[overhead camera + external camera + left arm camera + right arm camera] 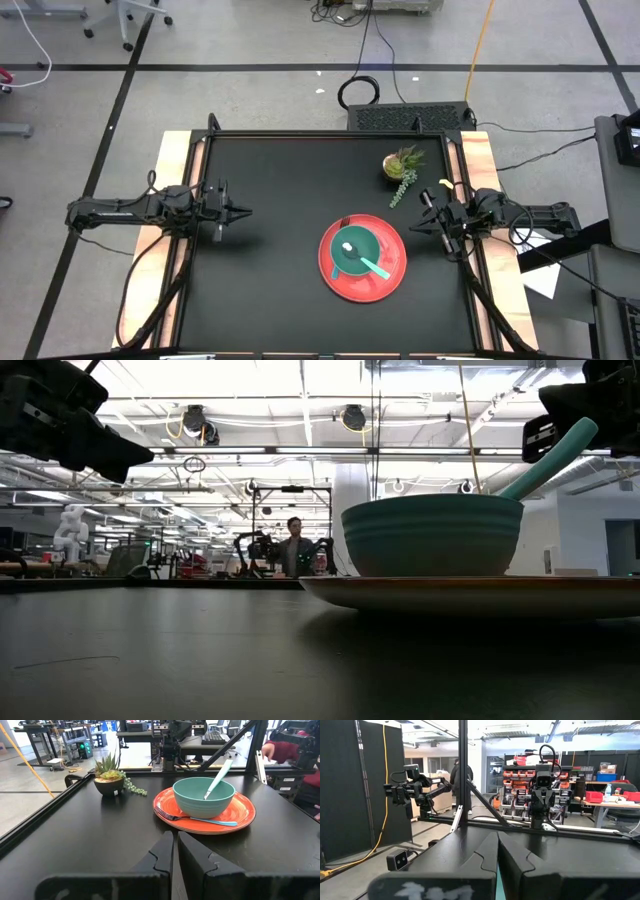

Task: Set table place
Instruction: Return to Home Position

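A round red plate (385, 283) lies on the black table (270, 290), right of centre. A teal bowl (353, 248) stands on it, and a teal-handled spoon (372, 264) leans in the bowl. A teal-handled fork (200, 819) lies on the plate beside the bowl. My left gripper (244, 212) is shut and empty near the table's left edge. My right gripper (417, 227) is shut and empty just right of the plate.
A small green potted plant (401, 166) stands at the far right of the table, behind the plate. Pale wood strips (176, 170) run along both short sides. A person (293, 546) stands far off in the room behind.
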